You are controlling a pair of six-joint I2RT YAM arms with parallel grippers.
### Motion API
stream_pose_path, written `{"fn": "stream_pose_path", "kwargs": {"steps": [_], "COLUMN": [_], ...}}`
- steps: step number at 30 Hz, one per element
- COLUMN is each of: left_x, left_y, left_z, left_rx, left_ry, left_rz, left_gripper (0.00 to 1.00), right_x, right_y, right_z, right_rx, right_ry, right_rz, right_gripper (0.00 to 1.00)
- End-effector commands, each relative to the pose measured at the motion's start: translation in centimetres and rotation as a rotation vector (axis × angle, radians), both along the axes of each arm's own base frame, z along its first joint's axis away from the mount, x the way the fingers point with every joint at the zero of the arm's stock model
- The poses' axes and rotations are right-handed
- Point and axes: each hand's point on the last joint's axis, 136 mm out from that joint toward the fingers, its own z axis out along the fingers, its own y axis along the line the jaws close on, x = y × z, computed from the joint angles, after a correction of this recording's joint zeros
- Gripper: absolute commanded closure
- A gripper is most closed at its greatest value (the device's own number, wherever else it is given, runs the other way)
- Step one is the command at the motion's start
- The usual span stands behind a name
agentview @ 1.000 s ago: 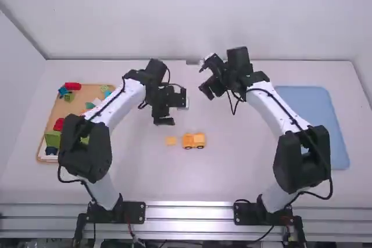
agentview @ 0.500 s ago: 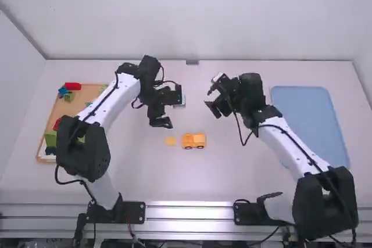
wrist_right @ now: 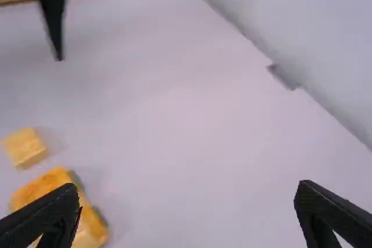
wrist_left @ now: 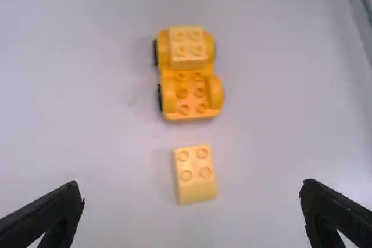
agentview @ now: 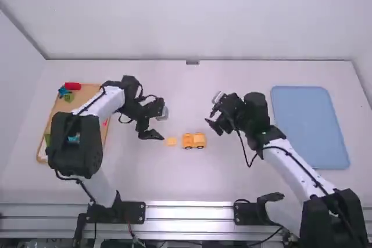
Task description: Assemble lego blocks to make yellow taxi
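Observation:
The left gripper (agentview: 158, 121) is open just left of a loose pale yellow block (agentview: 171, 141), beside the orange wheeled car (agentview: 193, 140). Open and empty, the right gripper (agentview: 210, 117) is beyond the car to its right. In the left wrist view, a pale yellow 2x2-studded block (wrist_left: 188, 47) sits on one end of the car (wrist_left: 190, 94); the loose block (wrist_left: 195, 175) shows between the spread fingers of the left gripper (wrist_left: 193, 193). In the right wrist view, the right gripper (wrist_right: 187, 194) has the car (wrist_right: 93, 225) near one finger and the loose block (wrist_right: 25, 147) farther off.
At the far left lies a wooden tray (agentview: 87, 93) with red, green and blue blocks, partly hidden by the left arm. A flat blue tray (agentview: 308, 126) lies on the right. A wall runs along the table's back edge.
The left gripper has moved left and nearer the camera, toward the loose block's left side. The right arm has pulled back, its gripper lower in the high view. Blocks and car have stayed put.

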Motion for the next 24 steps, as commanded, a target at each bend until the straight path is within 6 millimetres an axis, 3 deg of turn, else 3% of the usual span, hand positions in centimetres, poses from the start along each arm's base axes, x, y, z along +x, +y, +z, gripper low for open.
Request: {"fn": "stream_pose_path", "kwargs": {"steps": [1, 3, 7, 10, 13, 19, 24], "left_x": [-0.3, -0.2, -0.5, -1.5, -1.6, -2.4, -1.7], "left_y": [-0.2, 0.2, 0.6, 0.1, 0.0, -0.2, -0.8], "left_z": [1.1, 0.9, 0.6, 0.6, -0.2, -2.6, -5.1], "left_rx": [-0.145, -0.172, -0.196, -0.201, -0.17, -0.204, -0.264], "left_ry": [-0.095, -0.102, -0.09, -0.041, -0.054, -0.076, -0.114], "left_rz": [-0.041, -0.018, 0.008, 0.003, -0.018, 0.013, 0.12], "left_gripper": [0.01, 0.01, 0.01, 0.01, 0.01, 0.01, 0.01], "right_x": [-3.4, -4.9, -5.9, -6.6, -7.1, -6.1, -5.4], "right_y": [1.3, 0.7, -0.7, -1.4, -0.7, 0.3, 0.3], "right_z": [0.4, 0.4, 1.2, 0.0, -1.1, -2.1, -2.1], "right_rx": [0.028, 0.057, 0.154, 0.125, 0.117, 0.122, 0.135], "right_ry": [-0.071, -0.097, -0.107, -0.096, -0.068, 0.01, 0.034], "right_rz": [0.3, 0.408, 0.465, 0.489, 0.531, 0.541, 0.529], "right_gripper": [0.01, 0.02, 0.02, 0.01, 0.01, 0.01, 0.01]}}
